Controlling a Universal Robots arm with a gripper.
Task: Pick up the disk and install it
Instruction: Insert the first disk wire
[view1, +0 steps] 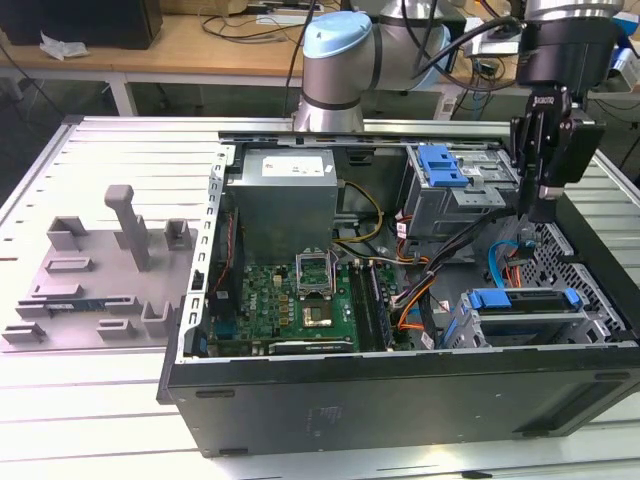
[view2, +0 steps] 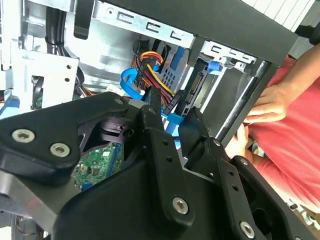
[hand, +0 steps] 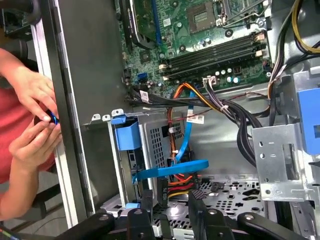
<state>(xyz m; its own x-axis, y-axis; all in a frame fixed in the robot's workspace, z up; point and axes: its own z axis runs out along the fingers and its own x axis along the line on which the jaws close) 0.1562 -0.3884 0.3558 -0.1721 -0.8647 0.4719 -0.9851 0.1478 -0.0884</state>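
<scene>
Looking across the exterior view, I have the open computer case (view1: 400, 405) lying on the slotted metal tabletop (view1: 110, 145), close to its near edge. A grey plastic fixture (view1: 100, 270) sits on the tabletop beside the case, toward the exterior view's left.

The disk (view1: 522, 300) sits in the drive cage at the case's near corner on the exterior view's right. Its blue bracket runs along the top of it, and a strip of grey metal shows just below.

My claw (view1: 540, 212) hangs inside the case, over the perforated wall between that cage and the far drive cage with the blue clip (view1: 444, 165). It is near the disk but apart from it.

In both wrist views the claw's fingers (hand: 146, 200) stand moderately apart with nothing between them. A flat blue cable (hand: 175, 169) and a bundle of red, orange and yellow wires lie just beyond the tips.

The motherboard (view1: 300, 290) fills the middle of the case floor, with the grey metal box (view1: 285, 200) beyond it.

In the first wrist view a person's hands (hand: 31, 145) are outside the case wall, pinching a small blue piece (hand: 53, 119).
</scene>
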